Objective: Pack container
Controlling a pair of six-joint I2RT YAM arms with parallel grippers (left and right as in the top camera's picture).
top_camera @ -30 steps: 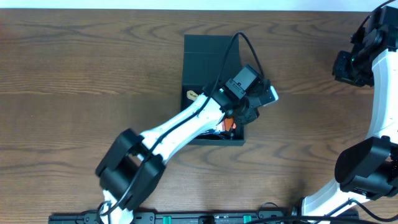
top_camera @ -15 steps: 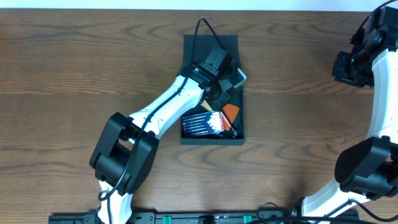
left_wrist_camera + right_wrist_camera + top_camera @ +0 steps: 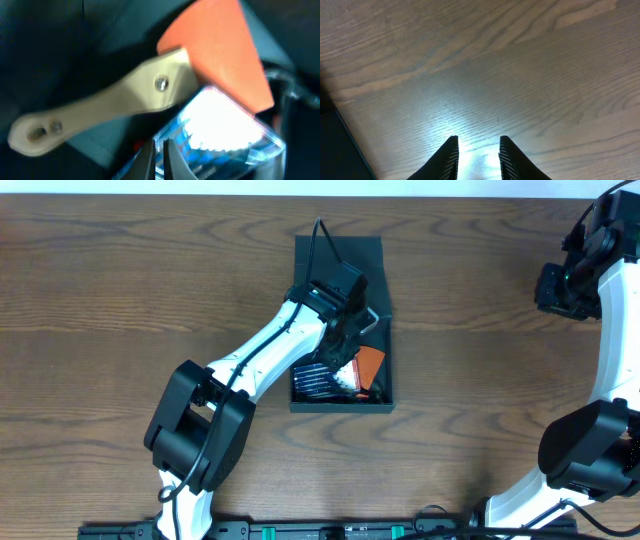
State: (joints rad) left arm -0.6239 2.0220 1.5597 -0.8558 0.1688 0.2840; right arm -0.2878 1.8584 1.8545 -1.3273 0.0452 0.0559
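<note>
The left gripper (image 3: 160, 150) sits low inside the container (image 3: 340, 407), its jaws pressed almost together with nothing visible between them. Just past them, inside the container, a beige-handled tool (image 3: 100, 107) lies against an orange piece (image 3: 220, 55) and a clear case (image 3: 225, 135). With things this crowded, a careless lift could likely snag the handle or case and drag it over the container's wall. The container lies mid-counter (image 3: 120, 300). Well to its right, the right gripper (image 3: 477, 142) hovers, jaws spread.
</note>
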